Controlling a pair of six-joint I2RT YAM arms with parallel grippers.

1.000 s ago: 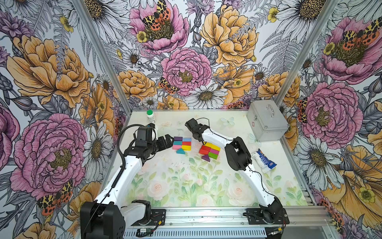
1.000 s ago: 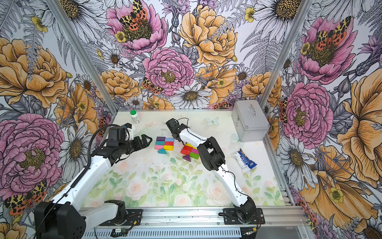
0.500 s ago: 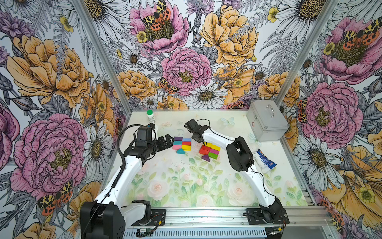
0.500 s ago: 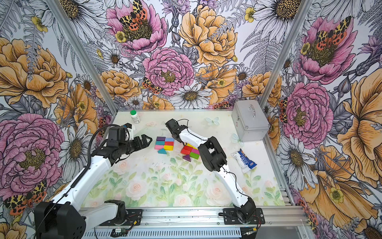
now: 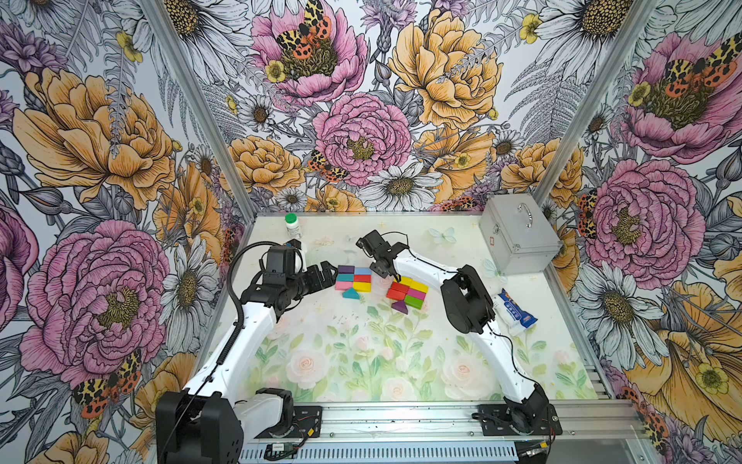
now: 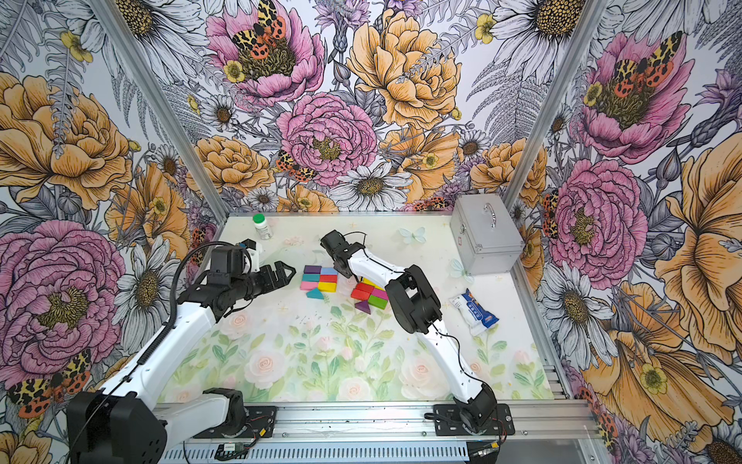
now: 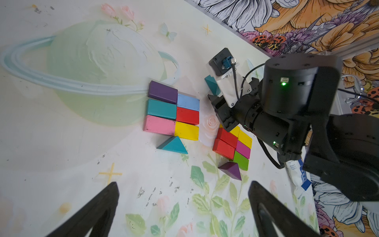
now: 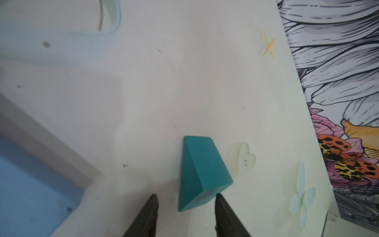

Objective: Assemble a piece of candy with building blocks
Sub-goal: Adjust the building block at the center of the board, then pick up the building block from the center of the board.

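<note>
Left gripper [image 5: 330, 273]: my jaws stand wide and empty, just beside the left group and touching nothing.
Left group [image 5: 353, 277]: six bricks are packed in two columns, with a teal triangle [image 5: 351, 294] against their near edge.
Teal wedge [image 8: 202, 170]: it lies on the mat beyond the gap between the two groups, near the light blue brick [image 7: 188, 102] but apart from it.
Right gripper [image 8: 185, 197]: I straddle the wedge loosely. One fingertip brushes a corner, the other stands clear, so it is let go.
Change: over the last second my right jaws widen while the arm barely shifts. I judge the wedge is now set down.
Right group [image 5: 407, 291]: red, yellow, magenta and green bricks sit together, with a purple triangle [image 5: 400, 307] at the near end.
Meaning: the wedge looks meant as a far wrapper end, but it is not yet snug against either body.
</note>
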